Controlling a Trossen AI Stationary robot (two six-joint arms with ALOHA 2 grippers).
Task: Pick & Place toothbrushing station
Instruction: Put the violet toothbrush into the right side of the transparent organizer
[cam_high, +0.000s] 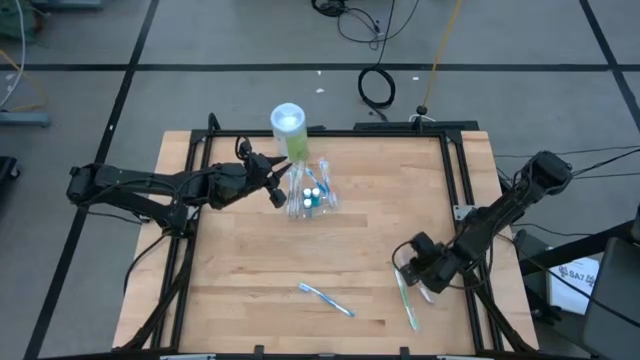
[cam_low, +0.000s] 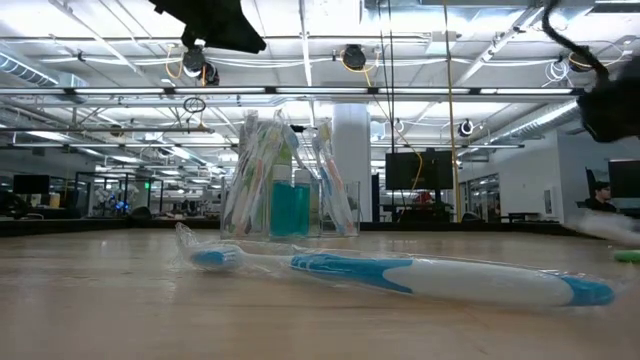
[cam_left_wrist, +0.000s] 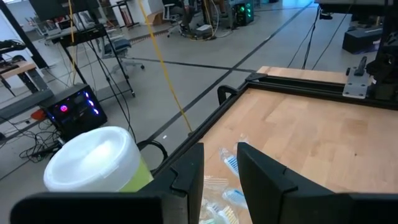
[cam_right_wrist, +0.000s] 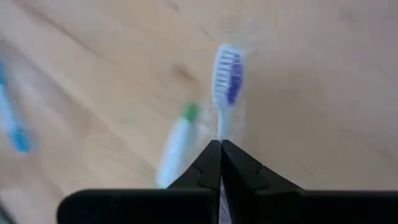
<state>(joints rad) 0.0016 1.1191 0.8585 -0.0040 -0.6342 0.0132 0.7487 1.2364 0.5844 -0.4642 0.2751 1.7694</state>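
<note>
**Right pincer pressed together on a wrapped toothbrush at the desk's near right.**

Your right pincer (cam_right_wrist: 220, 163) is low over the desk (cam_high: 400, 190), its fingers pressed together on a purple-bristled toothbrush (cam_right_wrist: 226, 81) whose head projects just ahead of the tips; a green-tipped toothbrush (cam_right_wrist: 176, 148) lies just beside it, and a blue-and-white toothbrush (cam_high: 326, 299) lies apart toward the desk's middle front. Your left pincer (cam_left_wrist: 219, 177) hovers with fingers partly spread above the clear container (cam_high: 312, 197), which stands upright holding several toothbrushes and the teal tubes (cam_high: 313, 196). The green-and-white canister (cam_high: 290, 130) stands just beyond that container, beside the left pincer.
</note>
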